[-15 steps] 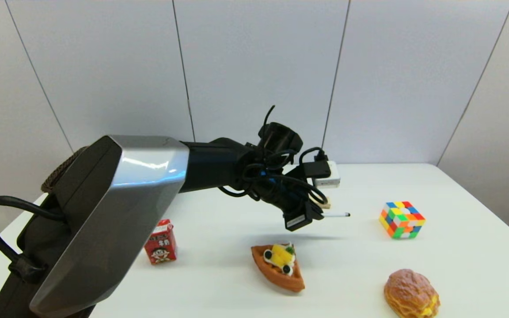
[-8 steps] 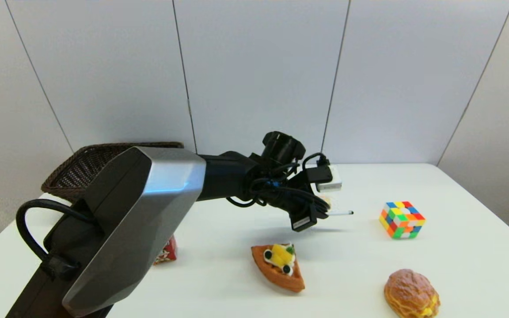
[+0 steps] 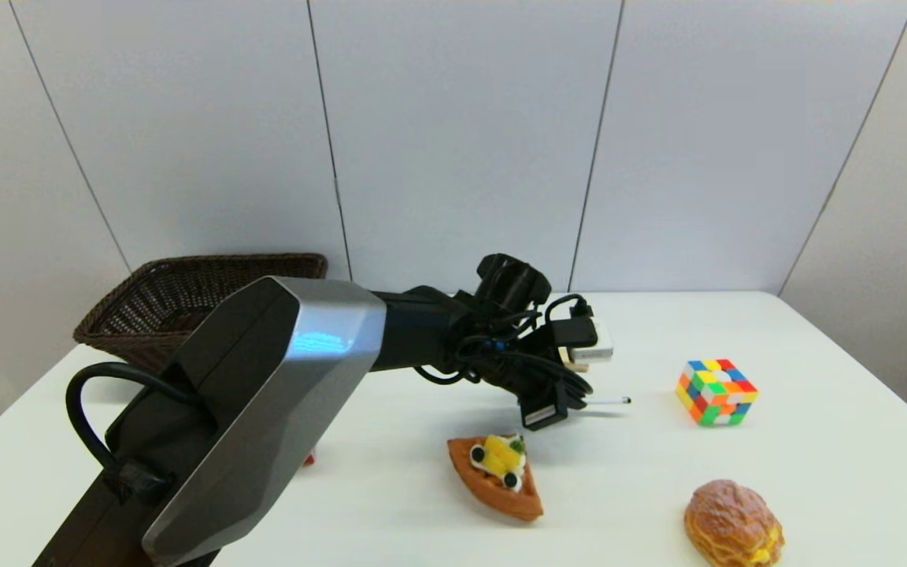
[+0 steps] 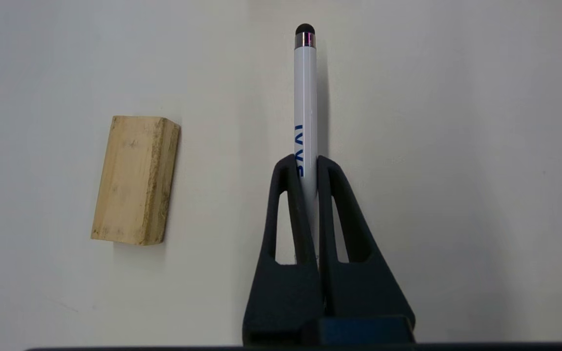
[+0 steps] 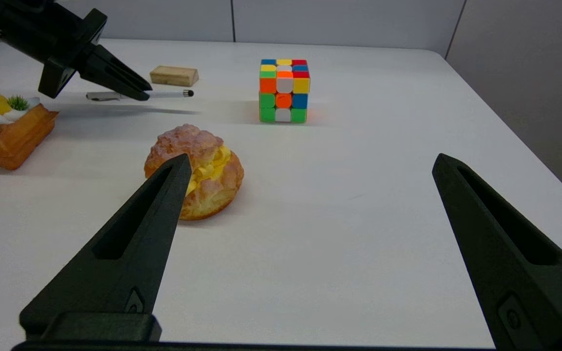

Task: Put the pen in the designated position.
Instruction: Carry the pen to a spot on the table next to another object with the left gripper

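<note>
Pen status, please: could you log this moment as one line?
left gripper: shut on pen | pen: low over table, beside wooden block | right gripper: open, idle

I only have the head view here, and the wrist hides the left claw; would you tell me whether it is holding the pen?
Observer: Yes. In the left wrist view the left claw is shut on the pen, whose dark tip points away from the wrist.
Operator: Thank you. Is anything close to the pen?
Observer: A wooden block lies beside it, not touching it.
Operator: And where is the right claw?
Observer: The right claw is open and hovers near the cream puff.
</note>
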